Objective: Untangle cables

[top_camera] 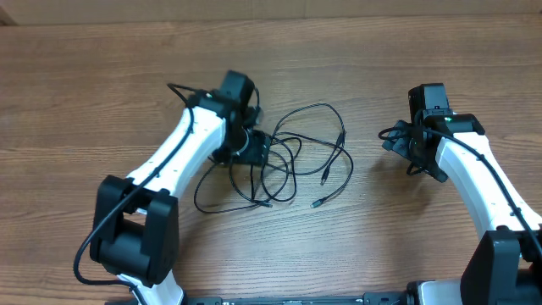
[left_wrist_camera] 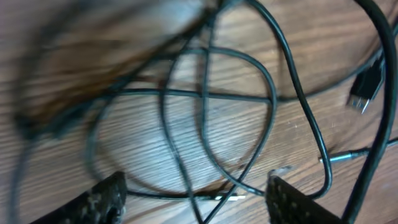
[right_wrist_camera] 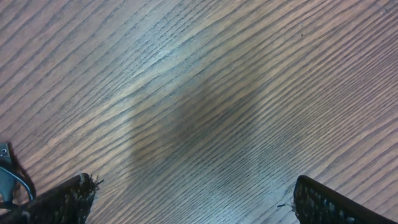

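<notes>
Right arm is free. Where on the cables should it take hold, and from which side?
Probably the free plug end at the lower right edge of the cables, gripped just behind the plug. Bring the right gripper down from the right. That strand lies alone on the table, clear of the crossings under the left gripper.

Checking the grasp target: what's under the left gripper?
Left gripper straddles crossed loops of thin black cables on the brown wood-grain table, a silver-tipped plug between its fingers. Overhead, that part of the tangle shows beside its body.
</notes>
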`<state>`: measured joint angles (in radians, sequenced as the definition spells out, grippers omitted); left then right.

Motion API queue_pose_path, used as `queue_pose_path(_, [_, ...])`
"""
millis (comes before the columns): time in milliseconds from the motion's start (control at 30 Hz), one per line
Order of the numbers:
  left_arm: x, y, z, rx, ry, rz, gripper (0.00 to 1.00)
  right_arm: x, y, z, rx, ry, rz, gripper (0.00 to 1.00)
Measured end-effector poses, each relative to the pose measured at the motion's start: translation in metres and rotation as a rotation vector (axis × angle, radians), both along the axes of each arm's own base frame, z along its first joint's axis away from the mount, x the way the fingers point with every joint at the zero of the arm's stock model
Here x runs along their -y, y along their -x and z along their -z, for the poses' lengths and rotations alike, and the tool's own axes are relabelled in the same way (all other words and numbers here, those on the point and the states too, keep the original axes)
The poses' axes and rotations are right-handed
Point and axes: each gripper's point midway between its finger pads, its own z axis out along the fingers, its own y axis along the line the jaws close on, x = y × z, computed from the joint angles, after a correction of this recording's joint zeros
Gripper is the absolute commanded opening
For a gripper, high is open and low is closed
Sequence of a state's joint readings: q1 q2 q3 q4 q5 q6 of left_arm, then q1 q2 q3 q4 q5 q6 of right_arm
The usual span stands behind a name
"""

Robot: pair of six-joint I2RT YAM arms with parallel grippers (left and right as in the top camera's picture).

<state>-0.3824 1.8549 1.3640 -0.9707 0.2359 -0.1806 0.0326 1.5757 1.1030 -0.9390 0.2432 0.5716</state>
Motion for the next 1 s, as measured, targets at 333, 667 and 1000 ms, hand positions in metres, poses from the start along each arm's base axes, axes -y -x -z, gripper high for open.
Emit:
queue_pose_path(333, [0.057, 0.058, 0.026, -0.064, 0.069, 0.206, 0.45, 0.0, 0.0, 0.0, 0.001, 0.0, 0.001, 1.0])
queue_pose_path(667, [0.074, 0.055, -0.011, -0.041, 0.073, 0.239, 0.52, 0.0, 0.0, 0.0, 0.001, 0.0, 0.0, 1.0])
queue_pose_path(1000, [0.059, 0.026, -0.045, 0.114, -0.025, 0.149, 0.04, 0.0, 0.0, 0.0, 0.0, 0.0, 0.0, 1.0])
